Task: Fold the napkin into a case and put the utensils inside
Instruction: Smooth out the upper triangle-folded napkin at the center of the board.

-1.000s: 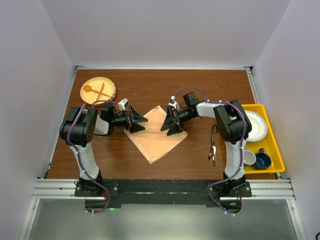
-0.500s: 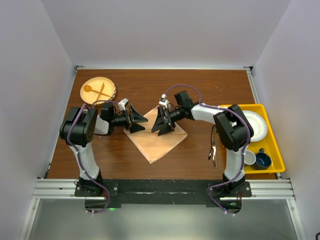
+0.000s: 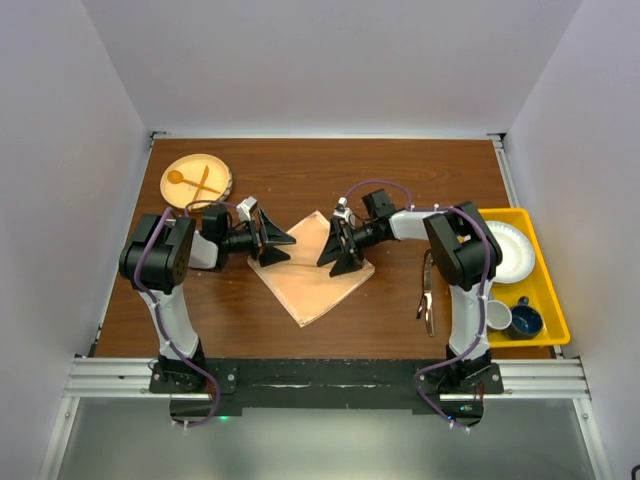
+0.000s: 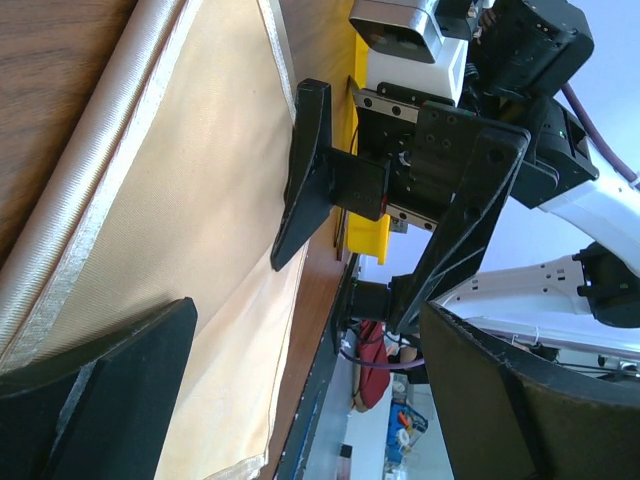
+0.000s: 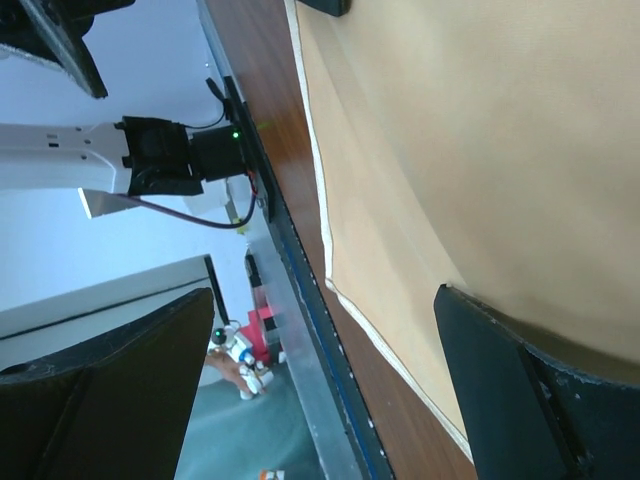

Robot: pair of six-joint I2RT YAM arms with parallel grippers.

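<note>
At mid-worktop (image 3: 400, 180) the napkin (image 3: 310, 285) lies flat as a diamond, with no case formed yet. The left hand (image 3: 283, 250) is at its left corner and the right hand (image 3: 335, 258) is over its right part, both with fingers wide apart and holding nothing. Risks: the thin satin could slip or bunch under a shallow pinch and skew the fold, and the facing hands could collide; the utensils (image 3: 427, 292) lie apart, right.

A thin peach-orange cloth napkin (image 3: 312, 282) with a satin sheen and stitched hem is shown on a smooth, polished dark wood table (image 3: 300, 165). The fingers (image 4: 110, 385) of the left gripper (image 4: 305, 310) are rendered in matt black plastic. A glossy yellow plastic tray (image 3: 554, 296) and a pale wooden plate (image 3: 218, 178) are included.
</note>
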